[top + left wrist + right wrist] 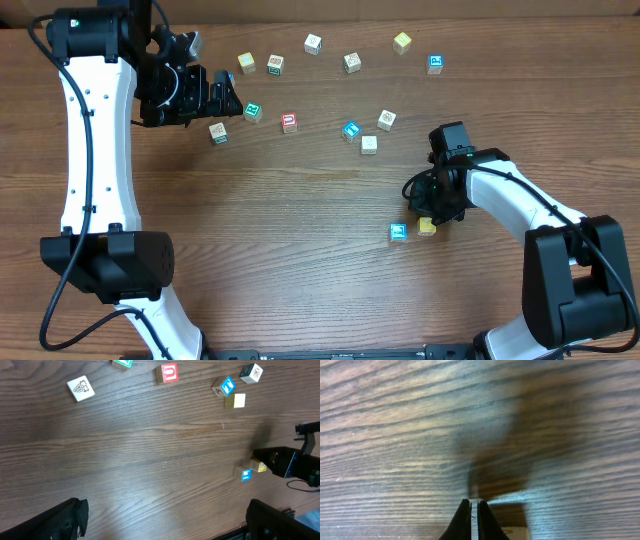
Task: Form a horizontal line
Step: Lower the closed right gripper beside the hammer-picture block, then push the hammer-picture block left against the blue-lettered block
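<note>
Teal-topped little wooden cube [398, 231] is my landmark here. It's one end of the horizontal line [405, 230], which right now is just it plus a yellow-topped wooden cube [427, 227] right beside it on the dark wood-grain bench [300, 260]. I can't tell if those two actually touch, and the yellow one looks a hair out of line with the teal one. The right fingers [465, 520] are pinched shut with nothing between them, tip down at the yellow cube on its side further up the bench, so my read is it's nudging rather than grabbing. To do that well, I'd say keep the tip low and push on the middle of the face, not a corner, or the cube will spin. Go slow into line with the teal cube, stop once the faces sit flush, and back straight out so nothing gets dragged along. The left fingers [225, 97] are spread wide and empty, well away from the teal cube, over by a loose green-topped wooden cube [253, 111]. Count from the overhead view: fifteen cubes total, two in the row and thirteen loose, all further up the bench than the teal cube. Two arms.
</note>
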